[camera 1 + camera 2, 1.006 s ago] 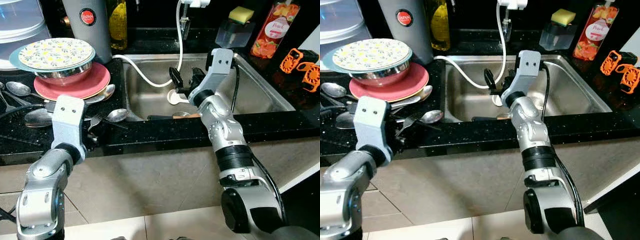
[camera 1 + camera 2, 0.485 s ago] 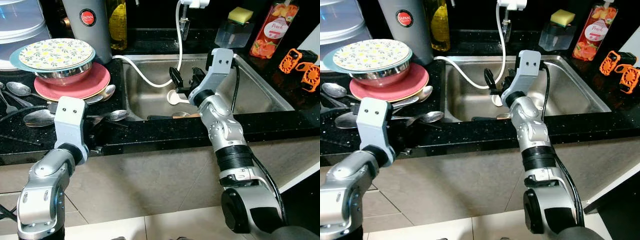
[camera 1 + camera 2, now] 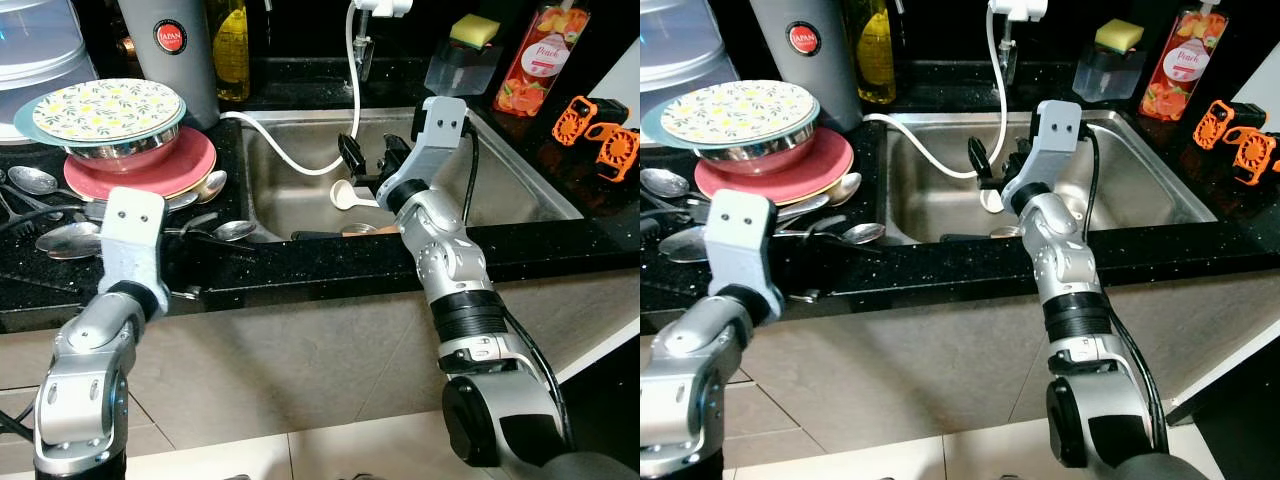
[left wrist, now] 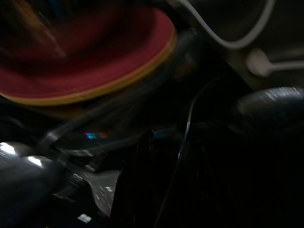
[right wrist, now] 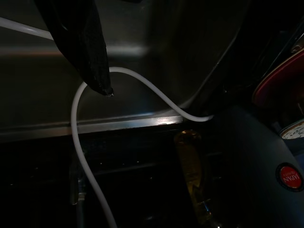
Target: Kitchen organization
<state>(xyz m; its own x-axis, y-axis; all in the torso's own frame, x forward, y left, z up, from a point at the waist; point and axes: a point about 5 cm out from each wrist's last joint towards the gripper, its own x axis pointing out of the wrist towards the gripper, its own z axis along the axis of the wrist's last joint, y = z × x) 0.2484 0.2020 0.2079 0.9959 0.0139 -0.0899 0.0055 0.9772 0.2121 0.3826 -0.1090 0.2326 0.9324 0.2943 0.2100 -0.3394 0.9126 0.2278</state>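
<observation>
Black finger [image 5: 80,42] above sink [image 5: 156,52]; white hose [image 5: 142,90] curving across.

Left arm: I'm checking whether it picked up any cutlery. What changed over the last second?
The left gripper shifted only slightly, staying low among the cutlery; whether it holds anything is hidden. The right gripper stayed open over the sink, above the white spoon. Plates unchanged.
</observation>
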